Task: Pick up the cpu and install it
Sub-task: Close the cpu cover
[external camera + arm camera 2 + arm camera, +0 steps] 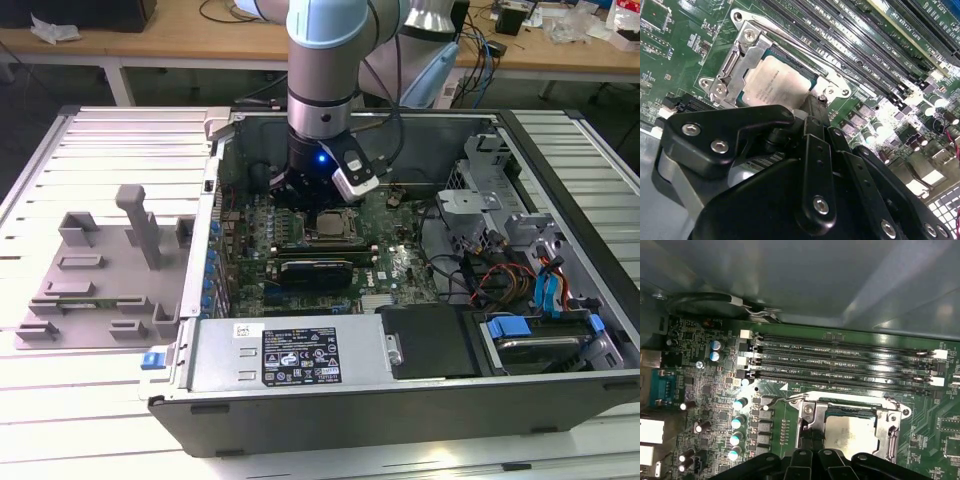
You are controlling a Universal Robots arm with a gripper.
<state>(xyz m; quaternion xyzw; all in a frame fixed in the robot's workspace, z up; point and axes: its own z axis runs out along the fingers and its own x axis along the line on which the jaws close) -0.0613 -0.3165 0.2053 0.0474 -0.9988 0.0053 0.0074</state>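
The cpu (774, 80) is a silvery square chip lying flat in the motherboard socket, with the metal retention frame (747, 50) down around its edges. It also shows in the first wrist view as cpu (850, 432) and in the exterior view as cpu (329, 224). My gripper (816, 106) is low over the socket, its tips shut together at the socket's edge beside the chip, holding nothing. The black gripper linkages (810, 460) cover part of the socket's near side. In the exterior view the gripper (305, 200) hangs inside the open computer case.
Several memory slots (840, 362) run alongside the socket, and capacitors (737, 422) stand near it. The case walls (215, 200) enclose the board. A drive cage (540, 340) and cables (500, 280) sit at the exterior view's right. A grey plastic fixture (110, 270) lies outside the case.
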